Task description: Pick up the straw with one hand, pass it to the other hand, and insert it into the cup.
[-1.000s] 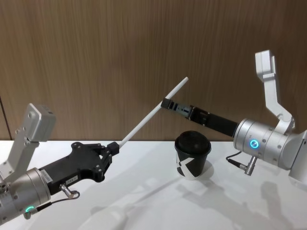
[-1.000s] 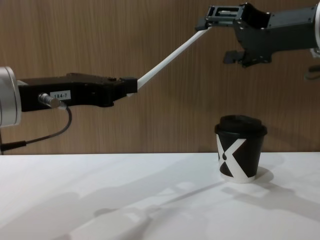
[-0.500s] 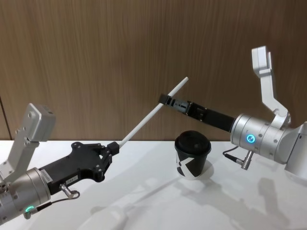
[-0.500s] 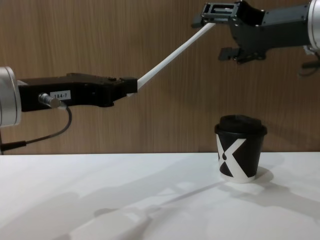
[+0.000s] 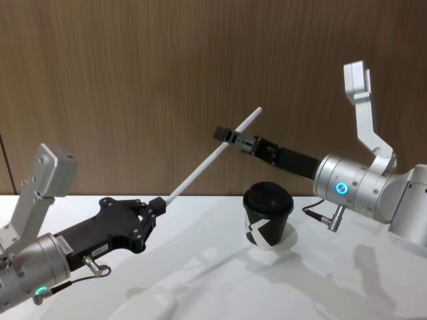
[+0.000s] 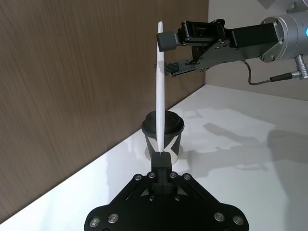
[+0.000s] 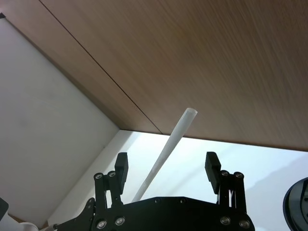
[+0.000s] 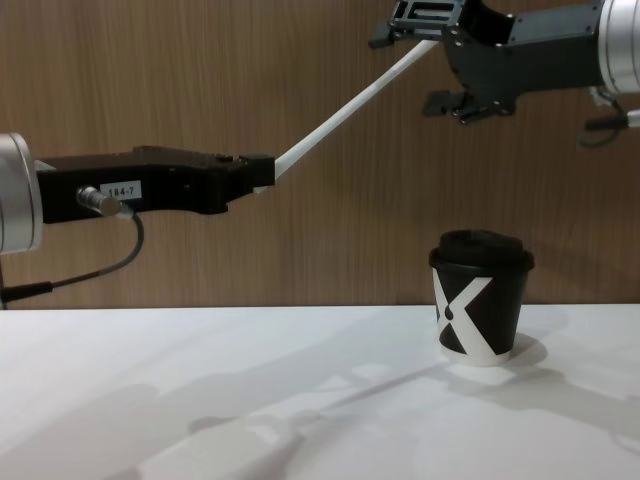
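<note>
**Current state.** The left gripper is gripping the lower end of the straw with its fingers closed tight. It is holding the straw slantwise in the air, upper tip toward the wood wall. The right gripper is straddling the straw just below that tip. Its fingers are spread wide, one on each side, and neither appears to be pressing on the straw. The cup is standing upright on the white surface with its lid on, below the handover point and well apart from both grippers.

**Likely faults.**
1. Off-centre closing. The straw is lying nearer one right finger than the other. The nearer finger would probably push it sideways, bending it against the left grip.
2. Early release. If the left fingers open before the right ones are clamping, the straw is likely to fall to the surface.
3. High grasp. With the hold so near the tip, the long free end may swing and prove hard to aim at the lid. The lid's opening cannot be made out.

**View comparison.**
- The right wrist view is showing the clearance between the straw and each finger, which the head view is flattening.
- The chest view is showing height, with the handover well above the cup.
- The left wrist view is looking along the straw, with the cup beyond it.
</note>
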### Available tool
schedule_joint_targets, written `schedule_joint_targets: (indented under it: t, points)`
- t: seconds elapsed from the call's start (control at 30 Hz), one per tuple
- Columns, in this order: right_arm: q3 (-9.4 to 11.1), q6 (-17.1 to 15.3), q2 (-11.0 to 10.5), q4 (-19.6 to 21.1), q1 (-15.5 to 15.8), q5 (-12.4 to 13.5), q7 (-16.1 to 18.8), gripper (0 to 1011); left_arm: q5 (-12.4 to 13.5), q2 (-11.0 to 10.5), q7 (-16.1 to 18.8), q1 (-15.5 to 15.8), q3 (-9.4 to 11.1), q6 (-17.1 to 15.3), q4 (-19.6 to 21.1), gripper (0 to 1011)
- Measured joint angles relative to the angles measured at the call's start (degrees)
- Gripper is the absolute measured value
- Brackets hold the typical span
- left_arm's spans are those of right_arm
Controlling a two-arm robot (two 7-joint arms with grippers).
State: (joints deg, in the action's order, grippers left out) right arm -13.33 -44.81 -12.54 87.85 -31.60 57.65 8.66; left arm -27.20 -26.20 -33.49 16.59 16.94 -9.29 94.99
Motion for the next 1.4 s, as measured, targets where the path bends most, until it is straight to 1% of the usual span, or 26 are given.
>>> schedule_joint_targets:
  t: [0.3, 0.43, 0.47, 0.5, 0.57, 0.73, 0.8, 0.87, 0.9, 1.0, 1.07, 1.1, 1.27, 1.4]
  points:
    - [-0.28, 0.22, 0.29, -0.47, -0.35, 0.42, -0.31, 992, 0.00, 0.00, 0.00, 0.00, 0.00, 0.00, 0.00, 0]
    - [-0.37, 0.28, 0.36, -0.57, -0.44, 0.49, -0.37, 890, 0.00, 0.00, 0.00, 0.00, 0.00, 0.00, 0.00, 0]
    - [-0.38, 0.29, 0.37, -0.58, -0.46, 0.51, -0.38, 882, 0.00, 0.00, 0.00, 0.00, 0.00, 0.00, 0.00, 0]
    - [-0.40, 0.31, 0.38, -0.61, -0.48, 0.56, -0.40, 843, 0.00, 0.00, 0.00, 0.00, 0.00, 0.00, 0.00, 0]
    - [-0.42, 0.33, 0.40, -0.64, -0.50, 0.58, -0.41, 810, 0.00, 0.00, 0.00, 0.00, 0.00, 0.00, 0.00, 0]
    - [-0.47, 0.35, 0.45, -0.72, -0.56, 0.65, -0.45, 635, 0.00, 0.00, 0.00, 0.00, 0.00, 0.00, 0.00, 0]
    - [-0.49, 0.36, 0.46, -0.74, -0.57, 0.67, -0.46, 594, 0.00, 0.00, 0.00, 0.00, 0.00, 0.00, 0.00, 0]
    - [-0.49, 0.37, 0.47, -0.75, -0.58, 0.68, -0.48, 515, 0.00, 0.00, 0.00, 0.00, 0.00, 0.00, 0.01, 0]
    - [-0.50, 0.38, 0.48, -0.76, -0.58, 0.69, -0.49, 503, 0.00, 0.00, 0.00, 0.00, 0.00, 0.00, 0.00, 0]
    - [-0.52, 0.39, 0.49, -0.78, -0.60, 0.71, -0.51, 355, 0.00, 0.00, 0.00, 0.00, 0.00, 0.00, 0.01, 0]
    - [-0.54, 0.40, 0.50, -0.79, -0.61, 0.74, -0.52, 355, 0.00, 0.00, 0.00, 0.00, 0.00, 0.00, 0.00, 0]
    - [-0.54, 0.41, 0.50, -0.80, -0.62, 0.74, -0.52, 298, 0.00, 0.00, 0.00, 0.00, 0.00, 0.00, 0.00, 0]
    - [-0.57, 0.43, 0.53, -0.82, -0.65, 0.78, -0.52, 140, 0.00, 0.00, 0.00, 0.00, 0.00, 0.00, 0.00, 0]
    - [-0.58, 0.43, 0.53, -0.85, -0.65, 0.79, -0.52, 88, 0.00, 0.00, 0.00, 0.00, 0.00, 0.00, 0.00, 0]
